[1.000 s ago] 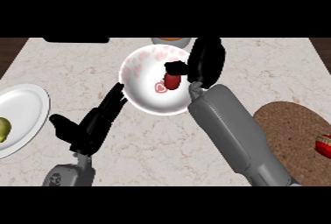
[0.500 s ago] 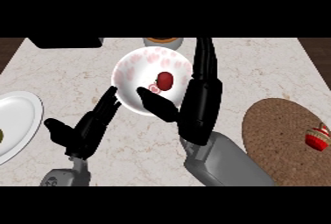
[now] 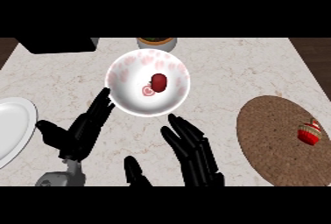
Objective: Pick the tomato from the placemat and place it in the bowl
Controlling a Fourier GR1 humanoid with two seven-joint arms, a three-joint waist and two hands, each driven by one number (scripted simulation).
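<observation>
We see the tomato [image 3: 159, 82] lying inside the white bowl [image 3: 123, 94], just right of the pink motif on the bowl's floor, so we judge the placing step done and only the clearing away left. Our right hand [image 3: 194, 153] shows below the bowl with its fingers straight and spread, holding nothing and apart from the rim. Our left hand [image 3: 81, 131] is open too, fingers up, its fingertips just beside the bowl's lower left edge; we cannot tell whether they touch it.

The brown round placemat [image 3: 275, 140] at the right carries only a small red cupcake-like item [image 3: 309, 133] near its right edge. A white plate [image 3: 13, 127] sits at the left edge of the counter [image 3: 58, 78].

In our judgement, the next move calls for little: bring the right hand to rest without brushing the bowl, and keep the left fingers from nudging its rim.
</observation>
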